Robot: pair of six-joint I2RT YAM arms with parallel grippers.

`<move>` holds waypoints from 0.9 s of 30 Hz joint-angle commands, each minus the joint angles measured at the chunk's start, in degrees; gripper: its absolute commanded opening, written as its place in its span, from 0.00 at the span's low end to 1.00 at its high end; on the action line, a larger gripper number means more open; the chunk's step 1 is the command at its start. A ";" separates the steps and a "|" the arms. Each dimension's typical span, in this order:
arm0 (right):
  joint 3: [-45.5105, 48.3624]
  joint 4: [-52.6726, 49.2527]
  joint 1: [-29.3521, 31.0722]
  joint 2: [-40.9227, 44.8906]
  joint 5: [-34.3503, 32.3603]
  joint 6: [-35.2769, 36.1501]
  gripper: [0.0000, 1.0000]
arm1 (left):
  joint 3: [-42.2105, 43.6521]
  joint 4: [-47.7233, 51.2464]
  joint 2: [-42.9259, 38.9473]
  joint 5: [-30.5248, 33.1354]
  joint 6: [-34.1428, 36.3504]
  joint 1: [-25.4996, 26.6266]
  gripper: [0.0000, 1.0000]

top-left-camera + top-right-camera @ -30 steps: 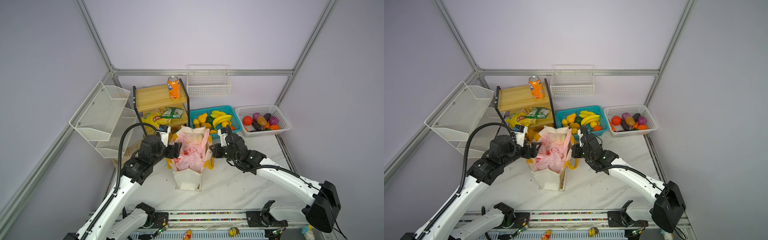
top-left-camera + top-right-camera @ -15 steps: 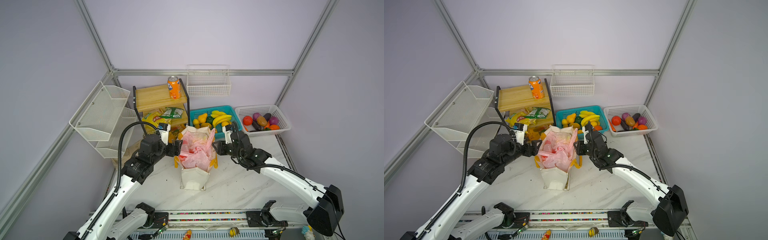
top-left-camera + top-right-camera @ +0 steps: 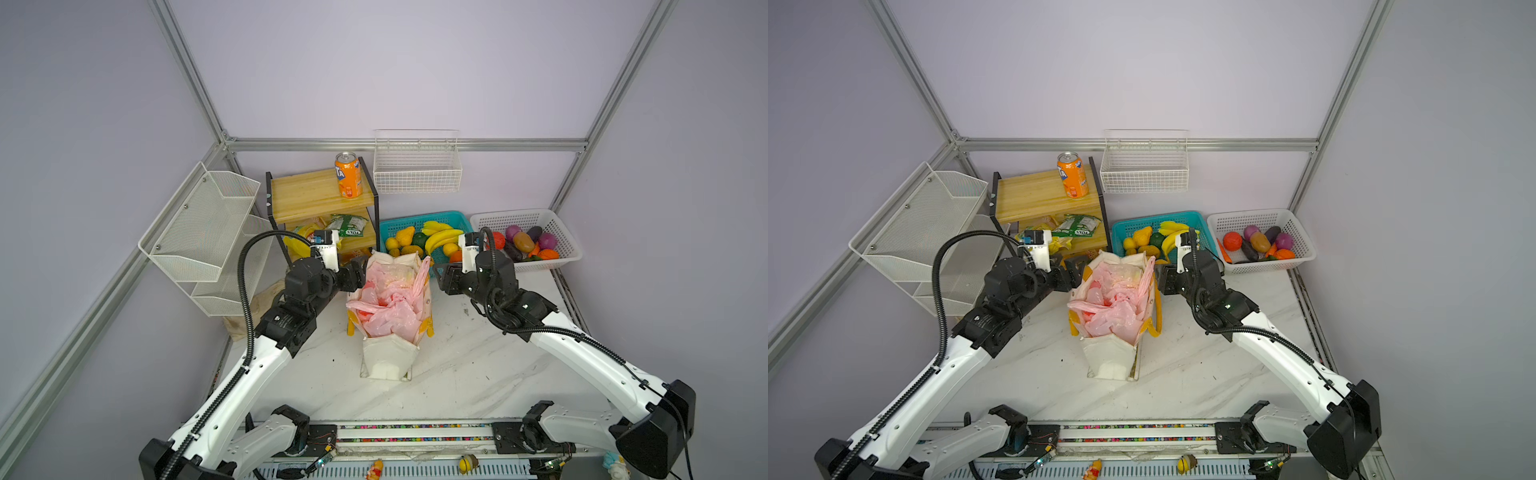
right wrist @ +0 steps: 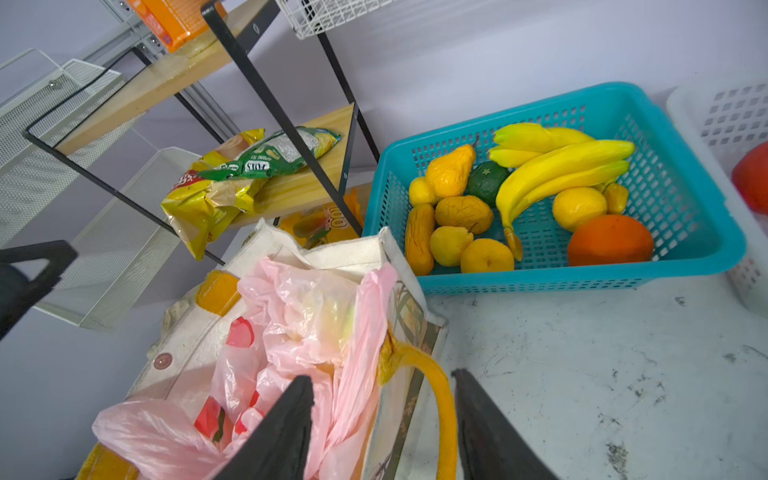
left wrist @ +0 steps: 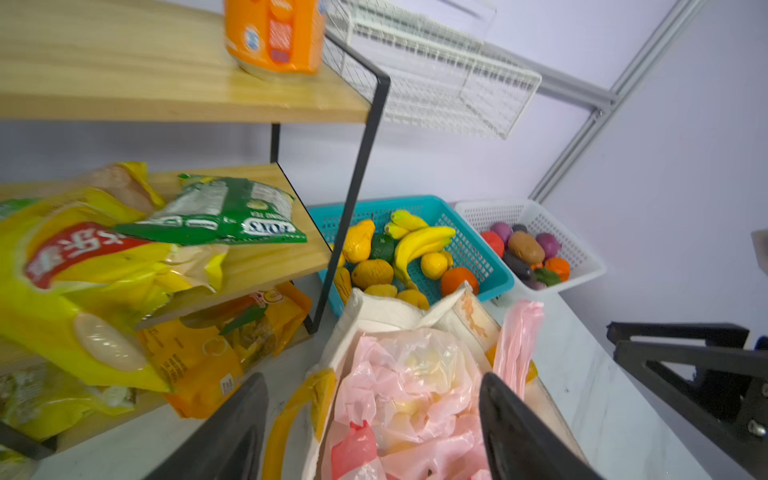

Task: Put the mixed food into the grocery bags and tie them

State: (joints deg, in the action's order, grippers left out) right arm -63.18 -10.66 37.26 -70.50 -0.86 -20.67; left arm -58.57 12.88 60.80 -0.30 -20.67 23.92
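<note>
The white canvas tote [image 3: 388, 361] [image 3: 1108, 357] with yellow handles stands upright at mid-table, and the pink plastic bag [image 3: 390, 307] [image 3: 1113, 307] is stuffed inside it. The mixed food is mostly hidden; pale yellow shapes [image 5: 419, 365] show through the plastic. My left gripper [image 3: 359, 270] [image 5: 372, 378] is open at the tote's left rim, one finger outside a yellow handle [image 5: 291, 415], the other over the pink bag [image 5: 411, 386]. My right gripper [image 3: 440, 278] [image 4: 381, 375] is open at the right rim, clear of the other yellow handle [image 4: 440, 399] and a pink strap.
Behind the tote stand a wooden shelf [image 3: 311, 195] with an orange soda can [image 3: 348, 174] and snack packets [image 5: 216, 216], a teal fruit basket [image 3: 453, 218] and a white vegetable basket [image 3: 561, 232]. A mesh rack [image 3: 203, 232] hangs left; a tan bag [image 3: 266, 299] lies below it.
The tote was tilted and held by the right gripper; it now stands upright a little further right. The right gripper has opened and let go, and both grippers sit at the rims.
</note>
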 commanded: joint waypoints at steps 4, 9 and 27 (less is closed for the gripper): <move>5.08 1.03 0.61 -0.69 5.85 -1.97 0.51 | -3.20 4.46 1.70 -9.65 0.08 7.00 0.70; 6.23 2.56 1.67 -3.31 7.18 -3.07 0.34 | -6.12 10.61 6.98 -9.99 1.10 9.49 0.64; 1.74 4.59 2.65 1.65 11.55 -7.11 0.00 | -14.67 23.05 23.06 -11.19 8.09 13.33 0.58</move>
State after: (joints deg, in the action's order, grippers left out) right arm -58.41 -10.13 39.81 -71.44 8.84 -26.39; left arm -69.32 34.17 82.06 -10.74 -15.20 36.88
